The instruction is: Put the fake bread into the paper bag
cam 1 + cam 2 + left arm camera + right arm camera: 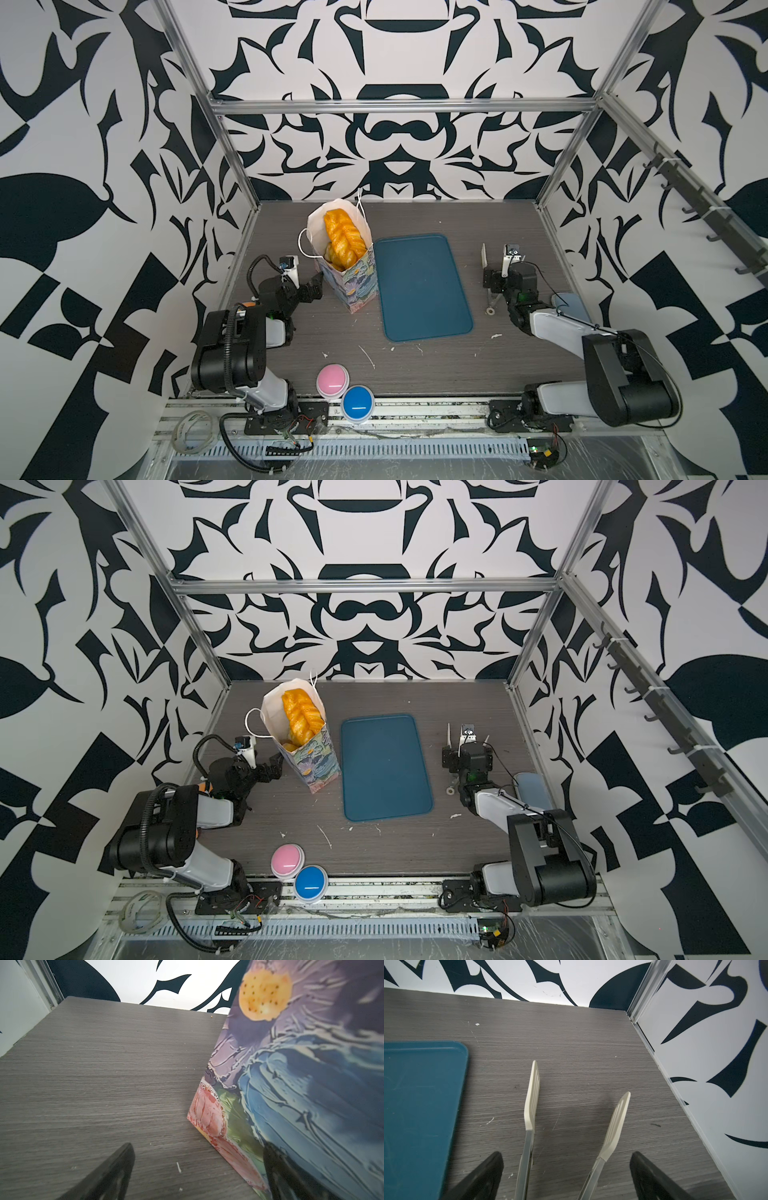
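Paper bag: upright, fake bread inside.
Left gripper: jaws spread wide, at the bag's lower corner.
Right gripper: jaws spread wide, tongs lying between them, beside tray.

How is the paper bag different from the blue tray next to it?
The paper bag stands tall; the tray lies flat. The paper bag holds fake bread; the tray holds nothing. The paper bag has a colourful flowery print; the tray is plain blue. Both sit side by side on the grey table.
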Tool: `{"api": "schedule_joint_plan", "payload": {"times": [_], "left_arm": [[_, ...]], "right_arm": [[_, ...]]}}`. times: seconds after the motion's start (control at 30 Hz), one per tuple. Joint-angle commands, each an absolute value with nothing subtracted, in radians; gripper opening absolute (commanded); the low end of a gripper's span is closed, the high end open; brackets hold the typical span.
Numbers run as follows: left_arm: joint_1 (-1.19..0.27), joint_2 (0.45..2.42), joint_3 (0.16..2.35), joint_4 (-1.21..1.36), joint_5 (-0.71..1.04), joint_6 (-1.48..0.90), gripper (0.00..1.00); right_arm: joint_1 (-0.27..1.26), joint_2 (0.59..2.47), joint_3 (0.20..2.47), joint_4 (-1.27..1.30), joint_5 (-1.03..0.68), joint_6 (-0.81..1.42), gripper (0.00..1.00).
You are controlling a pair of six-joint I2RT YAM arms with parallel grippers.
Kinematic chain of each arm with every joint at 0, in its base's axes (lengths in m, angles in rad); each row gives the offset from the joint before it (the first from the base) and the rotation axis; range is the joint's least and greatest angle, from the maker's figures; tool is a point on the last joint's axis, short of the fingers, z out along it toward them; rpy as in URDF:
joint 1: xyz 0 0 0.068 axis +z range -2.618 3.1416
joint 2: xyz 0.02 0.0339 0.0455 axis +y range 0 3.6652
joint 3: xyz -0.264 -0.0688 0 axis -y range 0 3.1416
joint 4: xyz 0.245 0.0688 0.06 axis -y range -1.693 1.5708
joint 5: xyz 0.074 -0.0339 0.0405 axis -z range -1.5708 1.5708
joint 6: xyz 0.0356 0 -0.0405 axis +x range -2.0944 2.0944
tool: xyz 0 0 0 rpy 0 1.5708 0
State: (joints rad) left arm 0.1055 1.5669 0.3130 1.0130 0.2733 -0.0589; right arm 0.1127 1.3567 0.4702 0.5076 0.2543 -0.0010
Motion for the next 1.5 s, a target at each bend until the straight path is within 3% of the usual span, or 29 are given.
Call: {"api": "schedule_joint_plan", "payload": {"times": [0.0, 0.6, 1.47], "left_arm": [[0.104, 1.573, 0.307, 1.068, 0.285, -0.068, 0.99], [0.101, 1.575, 0.33, 1.024, 0.307, -0.058, 0.99], [0.092, 1.574, 0.345, 0.996, 0.303, -0.046, 0.99]], "right_arm": [[0.11, 1.34, 0.462, 0.595, 0.235, -0.012, 0.99], [0.11, 1.525, 0.357, 0.891, 0.16, -0.028, 0.98], [0.096, 1.545, 0.365, 0.888, 0.146, -0.019, 0.99]]}}
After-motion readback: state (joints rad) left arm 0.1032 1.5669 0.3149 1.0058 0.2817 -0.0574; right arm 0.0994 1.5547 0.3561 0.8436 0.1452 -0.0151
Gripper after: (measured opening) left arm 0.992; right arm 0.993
